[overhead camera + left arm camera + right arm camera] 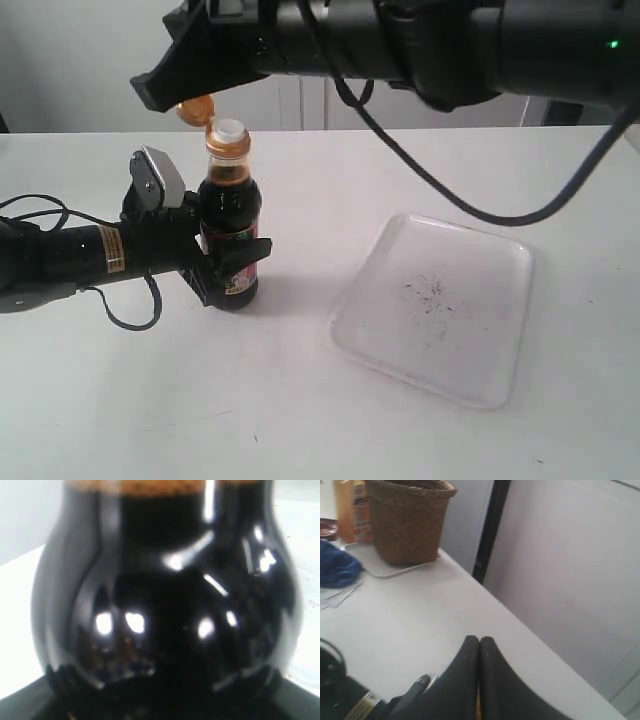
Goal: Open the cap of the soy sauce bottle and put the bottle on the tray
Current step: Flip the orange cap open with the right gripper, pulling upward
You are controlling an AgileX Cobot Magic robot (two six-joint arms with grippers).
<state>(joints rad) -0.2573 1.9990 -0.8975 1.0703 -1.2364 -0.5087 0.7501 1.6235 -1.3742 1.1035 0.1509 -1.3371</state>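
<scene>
The soy sauce bottle (231, 235) stands upright on the white table, left of the tray (490, 380). My left gripper (222, 268) is shut on its lower body, and the dark glass (165, 605) fills the left wrist view. The copper-orange cap (196, 110) is flipped back on its hinge, so the white spout (228, 130) is bare. My right gripper (152, 94) hangs just above the cap with its fingers (470, 680) pressed together. An orange sliver shows through the slit between them. The tray lies flat with dark specks at its centre.
A black cable (440, 190) sags from the right arm over the table behind the tray. The left arm (60, 255) lies along the table at the left. A wicker basket (407, 520), a blue cloth (337, 567) and an orange bottle (350, 507) show in the right wrist view.
</scene>
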